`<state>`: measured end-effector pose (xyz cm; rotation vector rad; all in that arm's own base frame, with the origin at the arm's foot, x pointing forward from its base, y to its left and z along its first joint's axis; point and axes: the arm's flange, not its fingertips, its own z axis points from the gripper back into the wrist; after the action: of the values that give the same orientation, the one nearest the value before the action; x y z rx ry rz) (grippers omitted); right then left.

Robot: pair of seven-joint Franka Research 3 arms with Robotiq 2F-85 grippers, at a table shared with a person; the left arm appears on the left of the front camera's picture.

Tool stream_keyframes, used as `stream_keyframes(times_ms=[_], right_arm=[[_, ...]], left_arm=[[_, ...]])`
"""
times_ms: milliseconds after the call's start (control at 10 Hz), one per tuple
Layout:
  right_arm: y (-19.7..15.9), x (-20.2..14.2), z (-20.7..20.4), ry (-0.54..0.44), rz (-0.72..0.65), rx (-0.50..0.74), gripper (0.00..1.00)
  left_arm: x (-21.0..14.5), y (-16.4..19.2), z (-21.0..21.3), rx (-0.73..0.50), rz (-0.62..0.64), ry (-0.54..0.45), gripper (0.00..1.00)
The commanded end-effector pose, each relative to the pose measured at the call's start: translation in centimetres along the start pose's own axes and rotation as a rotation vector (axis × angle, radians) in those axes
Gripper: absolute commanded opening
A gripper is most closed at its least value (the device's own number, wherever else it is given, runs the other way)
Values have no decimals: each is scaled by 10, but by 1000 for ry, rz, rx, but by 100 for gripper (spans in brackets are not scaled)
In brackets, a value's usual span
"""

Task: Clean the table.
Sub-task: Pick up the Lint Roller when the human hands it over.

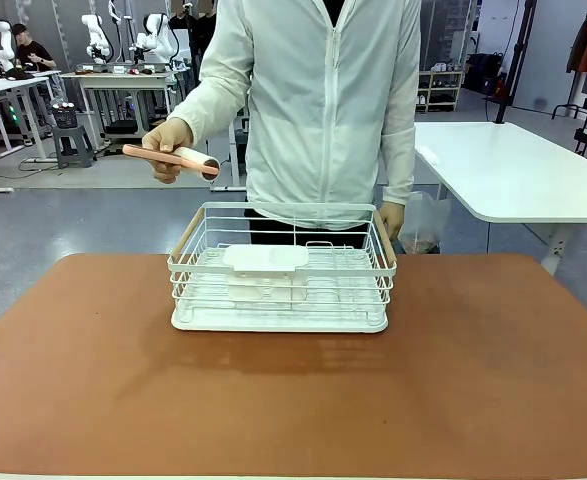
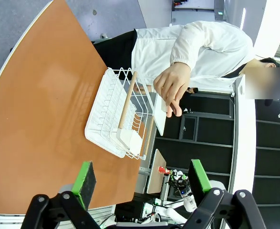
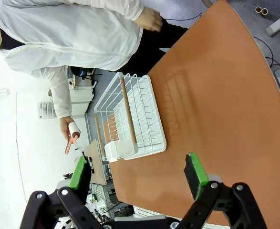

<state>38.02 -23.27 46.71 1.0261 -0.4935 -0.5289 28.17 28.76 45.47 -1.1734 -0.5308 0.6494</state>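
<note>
Reddish-brown bench (image 1: 493, 390) fills the foreground, cleaning judged not yet begun: a white wire rack (image 1: 281, 275) stands on its far middle, a person's hand (image 1: 168, 138) holds a lint roller (image 1: 197, 160) in the air beyond the far edge, and left claw (image 2: 142, 180) and right claw (image 3: 137, 174) hang open, empty.

White wire rack (image 2: 104, 112) on table (image 2: 39, 95), left gripper (image 2: 141, 166) spread wide

Rack (image 1: 273, 322) mid table (image 1: 83, 380) — sides free

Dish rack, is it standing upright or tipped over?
Upright: the dish rack sits flat on the table, its white base down and open top facing up.
</note>
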Motion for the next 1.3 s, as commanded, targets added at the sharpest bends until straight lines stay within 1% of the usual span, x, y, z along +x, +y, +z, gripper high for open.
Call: stream_keyframes(times_ms=[0, 100, 200, 300, 500, 600, 700, 900, 1100, 1200], right_arm=[[0, -2, 0, -4, 11, 16, 100], [0, -2, 0, -4, 11, 16, 100], [0, -2, 0, -4, 11, 16, 100], [0, -2, 0, -4, 11, 16, 100], [0, -2, 0, -4, 11, 16, 100], [0, -2, 0, -4, 11, 16, 100], [0, -2, 0, -4, 11, 16, 100], [0, -2, 0, -4, 11, 16, 100], [0, -2, 0, -4, 11, 16, 100], [0, -2, 0, -4, 11, 16, 100]], left_arm=[[1, -1, 3, -25, -14, -1, 100], [0, 0, 0, 0, 0, 0, 100], [-4, -22, -9, 10, 6, 43, 100], [-7, -49, -26, 50, 7, 48, 100], [-28, -96, -84, 166, 95, 19, 100], [-49, -103, -111, 205, 75, -66, 100], [-68, -104, -129, 205, 85, 0, 100], [-81, -105, -155, 200, 147, -14, 100], [-92, -104, -170, 201, 112, -9, 100], [-96, -106, -177, 180, 88, -19, 100]])
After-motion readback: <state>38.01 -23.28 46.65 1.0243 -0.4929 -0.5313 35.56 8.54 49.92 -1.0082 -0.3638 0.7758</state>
